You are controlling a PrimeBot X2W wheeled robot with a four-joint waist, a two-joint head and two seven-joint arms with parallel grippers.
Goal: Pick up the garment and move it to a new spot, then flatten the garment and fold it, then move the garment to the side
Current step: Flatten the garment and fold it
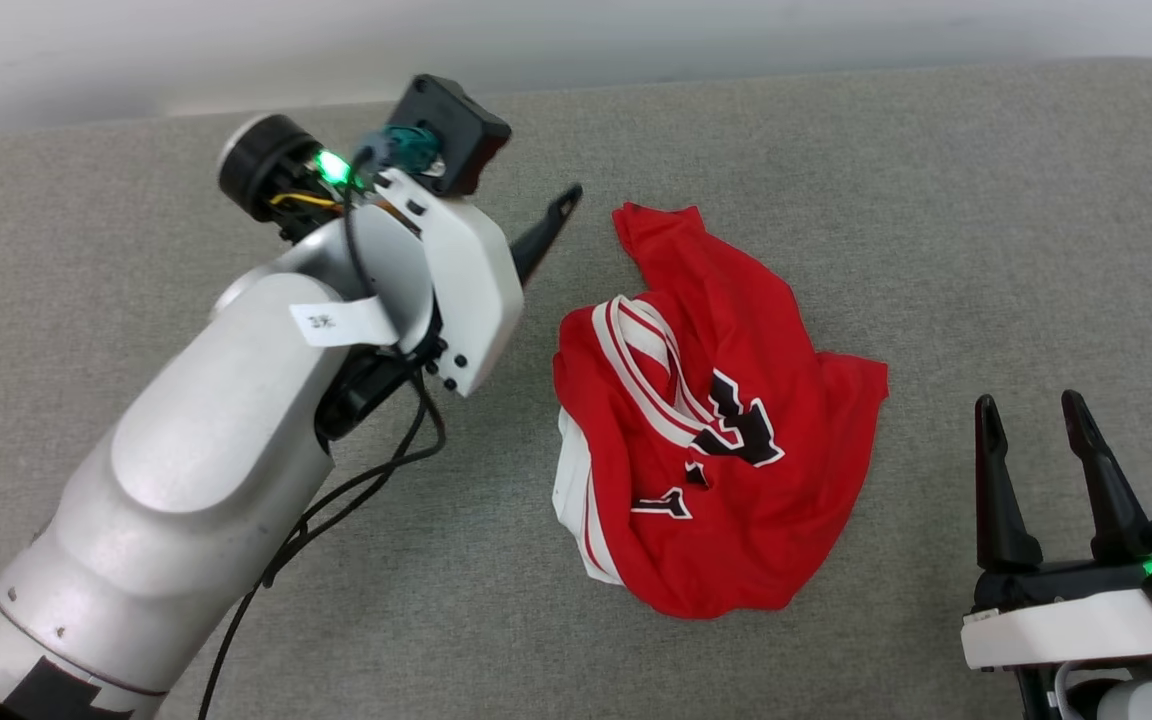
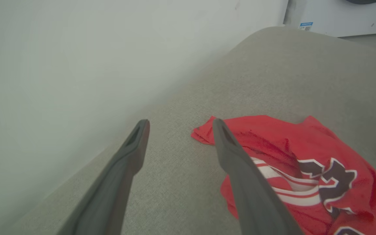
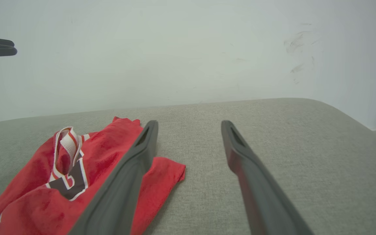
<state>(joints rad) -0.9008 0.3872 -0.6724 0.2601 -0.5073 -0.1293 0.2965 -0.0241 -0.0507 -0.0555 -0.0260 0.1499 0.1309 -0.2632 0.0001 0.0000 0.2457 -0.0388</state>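
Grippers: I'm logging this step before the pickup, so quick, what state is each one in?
Left gripper: open, holding nothing.
Right gripper: open, holding nothing.

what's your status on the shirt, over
Left gripper open, empty, near garment corner. Right gripper open, empty. Garment crumpled on grey cushion. Nothing in the way.

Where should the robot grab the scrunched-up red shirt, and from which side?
Probably the far corner of the garment. It pokes out flat from the crumpled heap, so it looks thin enough to pinch, while the middle is bunched in thick folds. The open left gripper is right beside that corner, so coming in from the robot's left, down over its edge, seems best.
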